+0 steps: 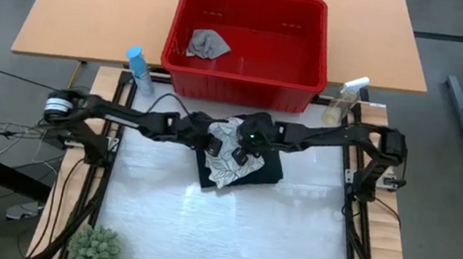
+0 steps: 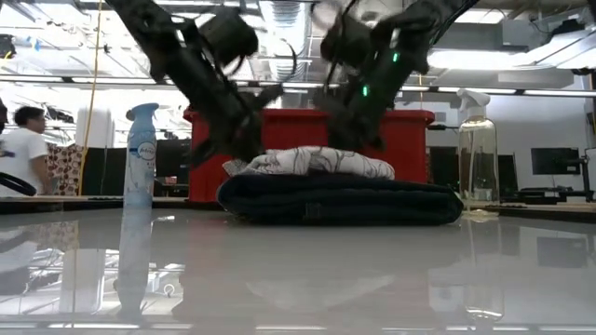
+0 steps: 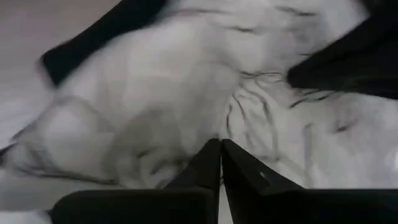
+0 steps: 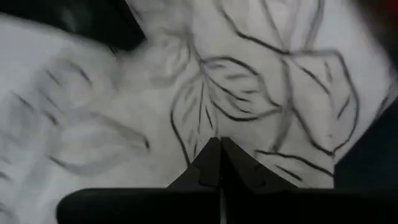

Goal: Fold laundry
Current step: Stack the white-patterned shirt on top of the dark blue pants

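— So, where does the laundry sit?

— Mostly at the middle of the white table (image 1: 216,236), toward its far edge. Folded dark denim jeans (image 1: 270,168) lie flat there, and a white cloth with a grey leaf print (image 1: 226,156) lies crumpled on top of them. From table height the jeans make a low dark slab with the printed cloth heaped on it.

— And the third piece?

— A small grey cloth (image 1: 207,44) lies inside the red plastic basket (image 1: 244,77), near its left wall. The basket stands on the wooden table just behind the work surface.

— What are the arms doing?

— Both reach in from the sides and meet over the pile. The left gripper (image 3: 220,146) is down at the left part of the leaf-print cloth with its fingers pressed together, tips against the fabric. The right gripper (image 4: 219,144) is at the cloth's right part, fingers likewise clenched, tips on the print. Whether either one pinches a fold, I cannot tell.

— Anything else around?

— A blue spray can (image 1: 138,65) stands at the far left corner, a clear spray bottle (image 1: 345,101) at the far right, and a small green plant (image 1: 95,250) at the near left edge. A person (image 2: 20,154) in a white shirt shows in the room beyond.
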Available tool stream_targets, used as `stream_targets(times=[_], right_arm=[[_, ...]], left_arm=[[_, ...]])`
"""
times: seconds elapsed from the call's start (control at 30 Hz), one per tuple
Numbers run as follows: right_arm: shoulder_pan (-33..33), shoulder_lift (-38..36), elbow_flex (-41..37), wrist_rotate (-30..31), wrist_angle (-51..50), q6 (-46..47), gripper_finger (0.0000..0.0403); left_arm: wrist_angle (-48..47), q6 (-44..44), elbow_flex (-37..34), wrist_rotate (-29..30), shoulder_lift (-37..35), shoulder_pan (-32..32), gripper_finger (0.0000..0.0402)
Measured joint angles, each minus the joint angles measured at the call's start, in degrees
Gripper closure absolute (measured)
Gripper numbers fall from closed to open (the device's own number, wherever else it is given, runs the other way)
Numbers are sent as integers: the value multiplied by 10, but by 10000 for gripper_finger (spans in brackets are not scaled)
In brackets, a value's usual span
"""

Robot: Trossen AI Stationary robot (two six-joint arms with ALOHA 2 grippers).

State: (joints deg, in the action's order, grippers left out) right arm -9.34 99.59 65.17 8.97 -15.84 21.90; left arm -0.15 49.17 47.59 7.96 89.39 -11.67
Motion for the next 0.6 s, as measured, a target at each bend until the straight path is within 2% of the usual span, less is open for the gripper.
stream_targets(times=[0.17, 0.33, 0.47, 0.6], right_arm=[[-13, 42, 0, -26, -4, 8, 389], [-17, 41, 0, -30, -12, 5, 368], [-17, -2, -1, -30, -22, -18, 356], [-21, -50, 0, -29, -11, -35, 370]], left_arm=[[21, 10, 2, -8, 70, -11, 393], [39, 11, 16, -40, 108, -13, 393], [37, 10, 29, -74, 84, -11, 393], [37, -5, 44, -95, 37, -10, 393]])
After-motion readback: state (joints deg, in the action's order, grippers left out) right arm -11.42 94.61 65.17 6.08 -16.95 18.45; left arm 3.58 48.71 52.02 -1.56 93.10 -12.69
